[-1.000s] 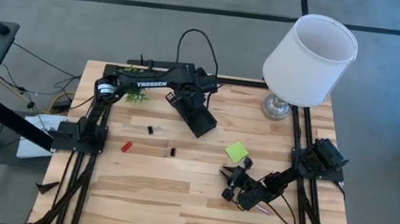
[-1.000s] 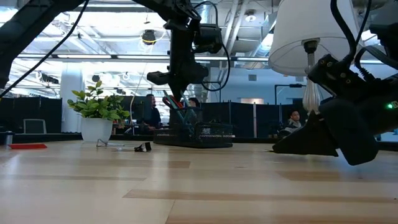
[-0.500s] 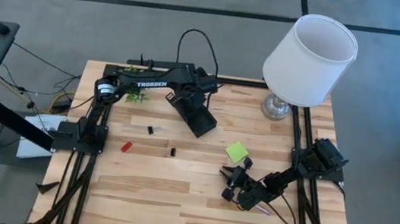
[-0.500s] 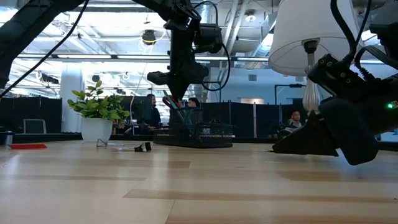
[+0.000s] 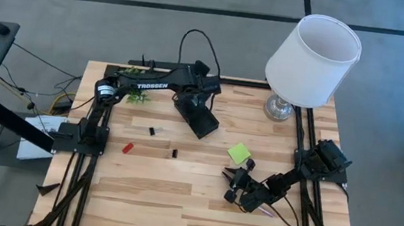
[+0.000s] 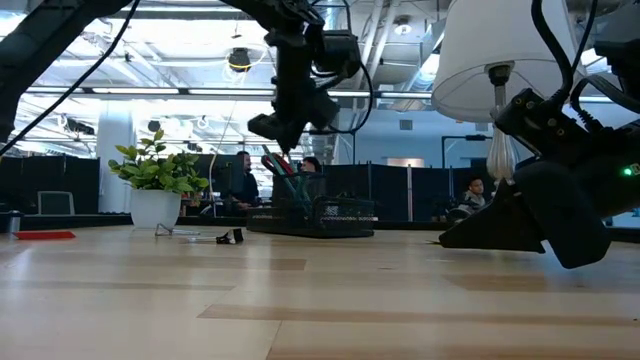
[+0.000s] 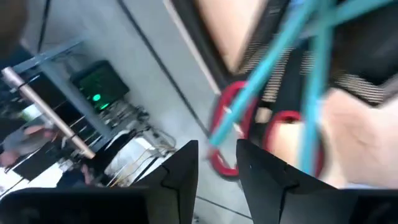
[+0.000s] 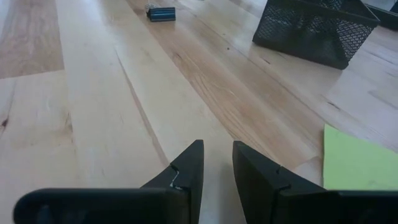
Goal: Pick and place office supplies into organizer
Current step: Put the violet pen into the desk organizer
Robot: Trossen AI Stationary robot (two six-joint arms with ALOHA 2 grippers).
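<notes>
The wooden table point(image 5: 176, 195) carries a white-shaded lamp point(image 5: 312, 61) at its far right corner and a small potted plant point(image 6: 155, 190) at the far left. The black mesh organizer point(image 5: 198, 116) sits near the far middle; the low view shows red-handled scissors point(image 7: 249, 130) and teal pens point(image 7: 292, 56) already standing in its cup. The left gripper point(image 6: 285, 125) hangs just above that cup, its fingers slightly apart with nothing between them. The right gripper point(image 8: 214, 165) rests low near the table's right side, fingers a little apart and gripping nothing, just beside the lime-green sticky-note pad point(image 5: 239, 152). A pink pen point(image 5: 267, 211) peeks out under the right arm. Loose on the left half lie a red bit point(image 5: 127, 148) and two small black bits point(image 5: 152, 131) and point(image 5: 174, 154).

Judging from this, several supplies remain to collect. The left gripper sits close over upright handles and pens, so a sideways pull-away could snag one and tip the light organizer. The flat pad may slide rather than lift if the right gripper's fingers push on its edge, and the tiny bits could skitter away under a slightly off-centre pinch.
</notes>
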